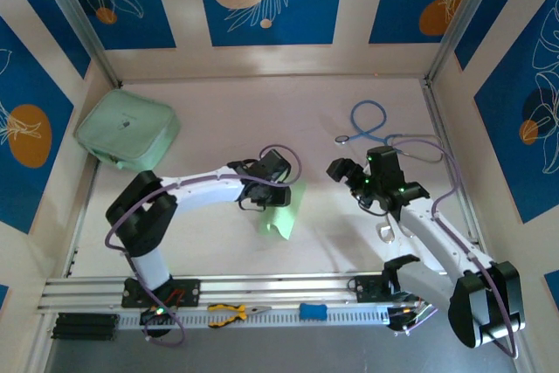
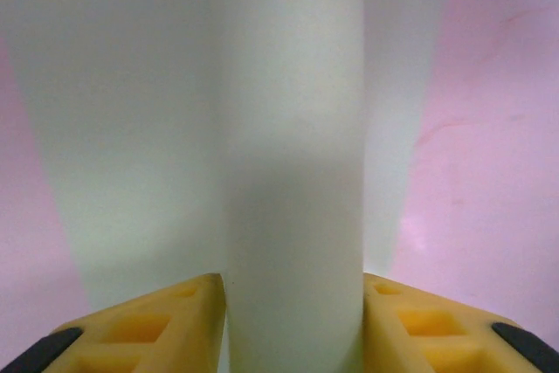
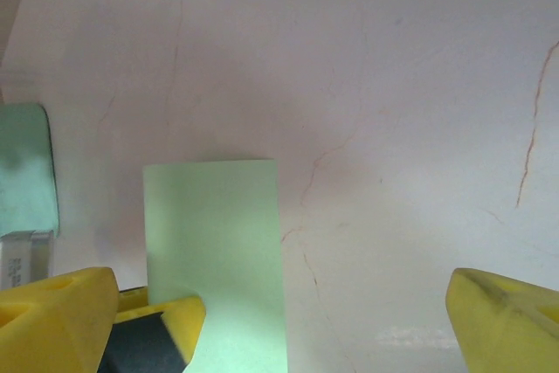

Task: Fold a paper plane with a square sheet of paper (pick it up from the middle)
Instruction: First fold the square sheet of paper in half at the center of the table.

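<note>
Paper decides it: the square sheet of paper [image 1: 285,212], bowed up from the tabletop [image 1: 227,128] into a ridge, runs straight out from the left gripper [image 2: 294,312], whose jaws pinch its middle. The right gripper [image 1: 339,170], jaws spread wide, stands apart to the sheet's right.

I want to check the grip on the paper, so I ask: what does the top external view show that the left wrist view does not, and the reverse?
Top external gives the wider scene: the right tool, open, apart from the sheet of paper, and the mint pouch at rear left. Left wrist gives the close grip: yellow fingers pressing a raised fold from both sides. Shared: the light-green sheet at the left tool.
</note>
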Controlling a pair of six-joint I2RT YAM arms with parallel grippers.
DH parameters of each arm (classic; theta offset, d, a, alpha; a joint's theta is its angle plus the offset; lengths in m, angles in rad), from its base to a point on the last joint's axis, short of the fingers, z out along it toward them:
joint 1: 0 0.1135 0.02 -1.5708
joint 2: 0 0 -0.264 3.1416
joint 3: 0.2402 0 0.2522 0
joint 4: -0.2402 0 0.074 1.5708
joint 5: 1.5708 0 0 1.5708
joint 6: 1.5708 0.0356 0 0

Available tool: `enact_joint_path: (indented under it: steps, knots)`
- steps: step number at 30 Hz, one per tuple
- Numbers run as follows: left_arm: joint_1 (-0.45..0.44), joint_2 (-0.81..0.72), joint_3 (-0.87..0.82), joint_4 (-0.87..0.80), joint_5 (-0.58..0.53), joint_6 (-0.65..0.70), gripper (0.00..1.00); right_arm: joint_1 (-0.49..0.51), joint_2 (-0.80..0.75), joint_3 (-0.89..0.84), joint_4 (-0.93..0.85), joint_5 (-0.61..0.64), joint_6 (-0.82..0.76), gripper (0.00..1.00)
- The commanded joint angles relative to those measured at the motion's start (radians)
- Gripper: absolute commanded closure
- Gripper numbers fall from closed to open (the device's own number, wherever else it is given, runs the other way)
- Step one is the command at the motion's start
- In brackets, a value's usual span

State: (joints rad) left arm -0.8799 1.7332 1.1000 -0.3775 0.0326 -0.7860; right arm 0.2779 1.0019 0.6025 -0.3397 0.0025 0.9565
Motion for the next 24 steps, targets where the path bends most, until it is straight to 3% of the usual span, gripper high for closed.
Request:
enact_joint_path:
  steps: [1, 4, 8, 13, 20, 24]
  knots:
    - [0.015, -0.049, -0.031, 0.141, 0.117, -0.045, 0.57, -0.022, -0.045, -0.042, 0.026, 0.018, 0.051, 0.05]
    - [0.039, -0.059, -0.083, 0.296, 0.228, -0.116, 0.57, -0.058, -0.09, -0.099, 0.112, -0.041, 0.072, 0.07]
    - [0.064, -0.054, -0.181, 0.55, 0.33, -0.234, 0.56, -0.119, -0.13, -0.174, 0.277, -0.249, 0.046, 0.06]
    - [0.088, -0.011, -0.268, 0.759, 0.392, -0.332, 0.54, -0.128, -0.108, -0.157, 0.287, -0.337, 0.001, 0.05]
    - [0.101, 0.034, -0.331, 0.937, 0.421, -0.428, 0.57, -0.132, -0.05, -0.148, 0.299, -0.383, 0.004, 0.05]
    - [0.101, 0.031, -0.31, 0.891, 0.427, -0.41, 0.57, -0.132, -0.043, -0.158, 0.317, -0.392, 0.014, 0.06]
